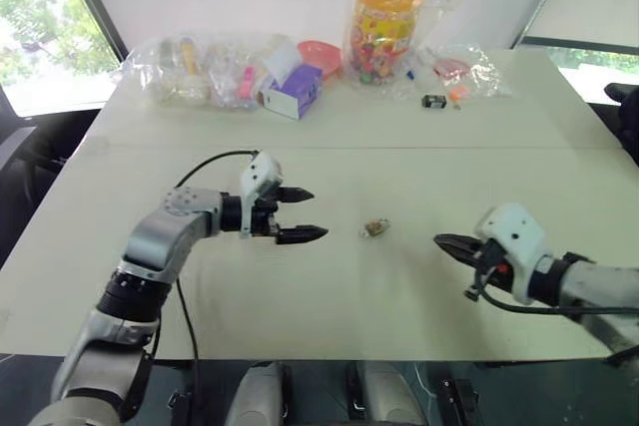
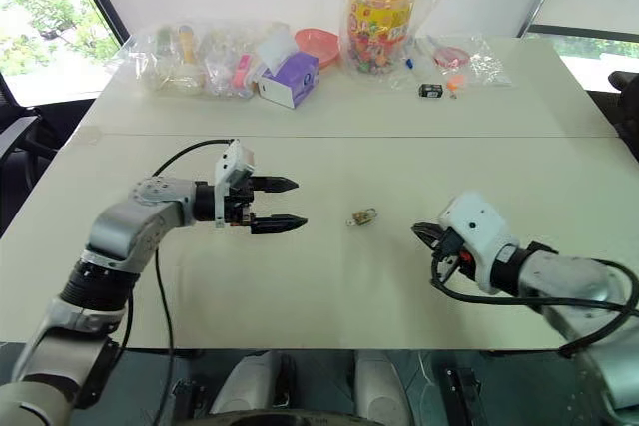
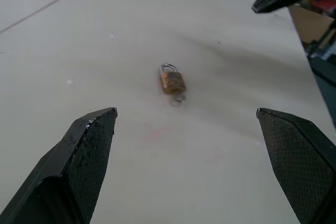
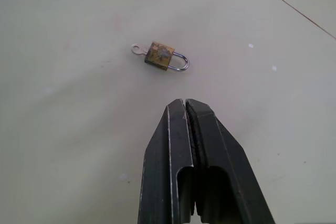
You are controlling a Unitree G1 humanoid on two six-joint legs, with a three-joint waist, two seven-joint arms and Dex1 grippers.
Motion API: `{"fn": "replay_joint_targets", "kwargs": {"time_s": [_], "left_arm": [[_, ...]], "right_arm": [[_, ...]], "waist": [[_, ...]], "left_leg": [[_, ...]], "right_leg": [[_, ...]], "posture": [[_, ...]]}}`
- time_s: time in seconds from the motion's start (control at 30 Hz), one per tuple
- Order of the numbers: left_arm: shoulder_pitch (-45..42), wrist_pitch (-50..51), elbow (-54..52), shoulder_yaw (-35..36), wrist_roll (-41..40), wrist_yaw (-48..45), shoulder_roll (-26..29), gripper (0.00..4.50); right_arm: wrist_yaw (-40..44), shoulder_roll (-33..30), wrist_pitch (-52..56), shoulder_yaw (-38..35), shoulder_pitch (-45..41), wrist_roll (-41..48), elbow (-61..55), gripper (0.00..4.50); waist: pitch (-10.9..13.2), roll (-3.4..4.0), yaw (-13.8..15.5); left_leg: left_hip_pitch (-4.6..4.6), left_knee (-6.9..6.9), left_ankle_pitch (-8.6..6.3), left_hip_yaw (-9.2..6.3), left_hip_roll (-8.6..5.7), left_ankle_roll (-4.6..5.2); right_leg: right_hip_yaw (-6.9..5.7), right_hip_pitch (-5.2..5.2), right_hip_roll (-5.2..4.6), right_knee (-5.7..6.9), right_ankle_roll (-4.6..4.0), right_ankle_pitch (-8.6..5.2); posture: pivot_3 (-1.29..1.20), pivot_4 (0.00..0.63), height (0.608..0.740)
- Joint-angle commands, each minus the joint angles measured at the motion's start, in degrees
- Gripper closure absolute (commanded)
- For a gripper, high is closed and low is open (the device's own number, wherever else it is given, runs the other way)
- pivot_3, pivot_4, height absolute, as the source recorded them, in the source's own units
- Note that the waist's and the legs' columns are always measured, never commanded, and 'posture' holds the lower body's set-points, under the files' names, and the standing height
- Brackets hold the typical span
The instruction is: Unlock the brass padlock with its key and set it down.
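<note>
Brass padlock lies flat on the tabletop, between the two hands, touching neither. Key sits in its base; shackle looks seated. Left hand spread wide, aimed at it. Right hand pinched closed, empty.

Risks: lock is tiny and flat, so fingers may skid it away; a closed right hand cannot take the key.

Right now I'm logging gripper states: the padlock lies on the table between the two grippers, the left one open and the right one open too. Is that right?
Not quite. The right gripper is shut, its fingers pressed together, as the right wrist view shows. The rest holds: the brass padlock lies on the table between the grippers, and the left gripper is open.
</note>
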Motion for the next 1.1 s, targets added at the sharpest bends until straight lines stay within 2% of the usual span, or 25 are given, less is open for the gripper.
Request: {"fn": "replay_joint_targets", "kwargs": {"time_s": [0.03, 0.9, 1.03, 1.1], "left_arm": [[-1.88, -1.29, -0.09, 0.59, -1.05, -2.21, 0.09, 0.06], [-1.51, -1.0, -1.85, 0.42, -0.41, -2.53, 1.89, 0.06], [-1.56, -0.97, -1.82, 0.4, -0.35, -2.41, 1.92, 0.06], [-1.76, -1.05, -1.6, 0.4, -0.25, -2.29, 1.8, 0.06]], "right_arm": [[2.16, -2.29, 0.05, -2.59, -1.31, 2.29, -0.6, 4.5], [2.91, -5.29, -4.06, 1.96, -5.08, 0.57, 2.67, 4.5], [4.89, -7.11, -7.4, 4.93, -7.49, -1.88, 5.35, 4.5], [6.96, -8.34, -10.85, 9.13, -10.79, -4.29, 8.33, 4.5]], "waist": [[0.05, -0.08, 0.08], [0.05, -0.09, 0.06], [0.05, -0.09, 0.02], [0.05, -0.09, -0.04]], "left_leg": [[-0.01, 0.0, 0.0, -0.01, 0.0, 0.0], [-0.04, 0.02, 0.0, -0.02, 0.0, 0.0], [-0.04, 0.02, 0.0, -0.02, 0.0, 0.0], [-0.04, 0.02, 0.0, -0.02, 0.0, 0.0]], "right_leg": [[0.0, 0.0, 0.0, -0.02, 0.0, 0.0], [0.0, 0.0, -0.05, -0.05, 0.01, 0.01], [0.0, 0.0, -0.04, -0.04, 0.01, 0.01], [-0.01, 0.0, -0.04, -0.05, 0.01, 0.01]], "posture": [[0.0, 0.15, 0.735], [0.0, 0.15, 0.735], [0.0, 0.15, 0.735], [0.0, 0.15, 0.735]]}}
